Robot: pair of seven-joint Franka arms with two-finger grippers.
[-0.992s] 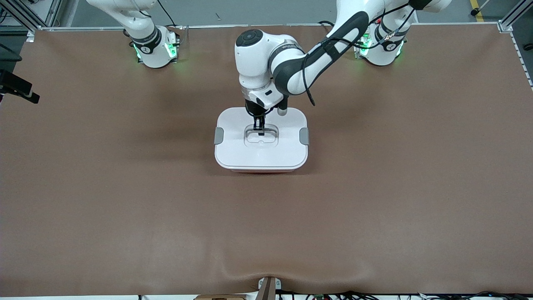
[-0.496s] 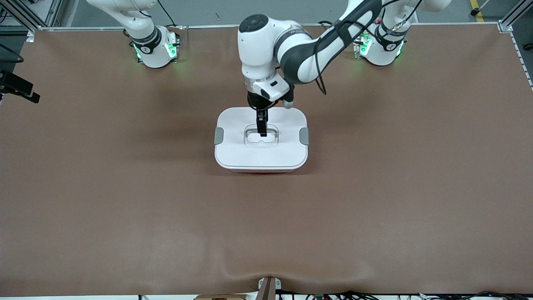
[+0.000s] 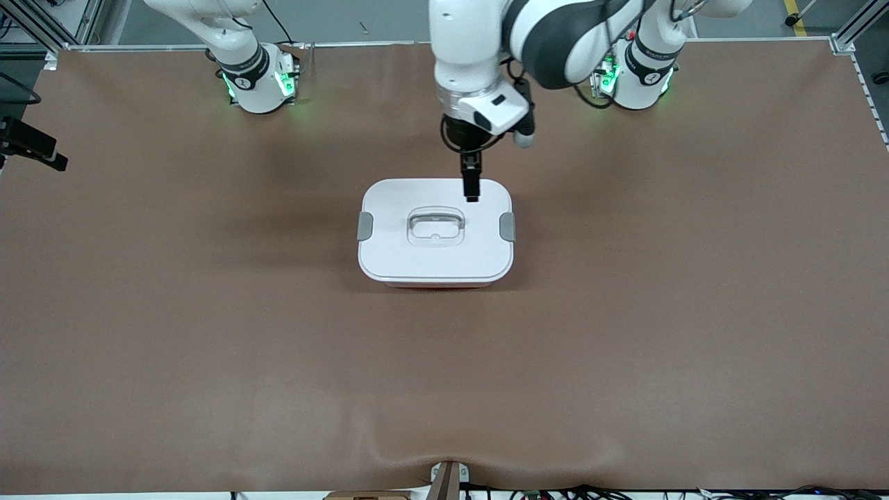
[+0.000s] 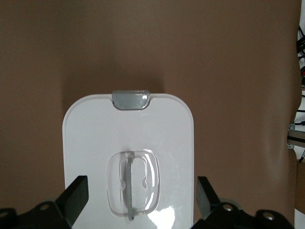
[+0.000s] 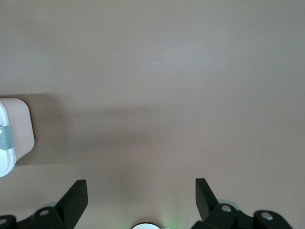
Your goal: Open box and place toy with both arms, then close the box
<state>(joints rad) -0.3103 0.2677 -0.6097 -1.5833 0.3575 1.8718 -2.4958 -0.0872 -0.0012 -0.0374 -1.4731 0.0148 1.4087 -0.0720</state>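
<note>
The box [image 3: 435, 258] stands mid-table with its white lid on, the clear handle [image 3: 435, 226] lying flat in its recess and a grey clip [image 3: 364, 226] at each end. My left gripper [image 3: 471, 191] hangs open and empty above the lid's edge toward the arms' bases. In the left wrist view its fingers [image 4: 77, 187] straddle the lid [image 4: 95, 143] and the handle [image 4: 136, 191] from above, touching nothing. My right gripper [image 5: 141, 188] is open and empty over bare table; that arm waits. A corner of the box [image 5: 14, 129] shows in its view. The toy is not in view.
The brown table mat [image 3: 208, 347] spreads around the box on all sides. The two green-lit arm bases [image 3: 260, 80] stand along the table's edge farthest from the front camera. A black device [image 3: 31, 146] juts in at the right arm's end.
My left gripper has lifted out of the handle recess and moved up and toward the left arm's base. The box and lid have stayed in place.
</note>
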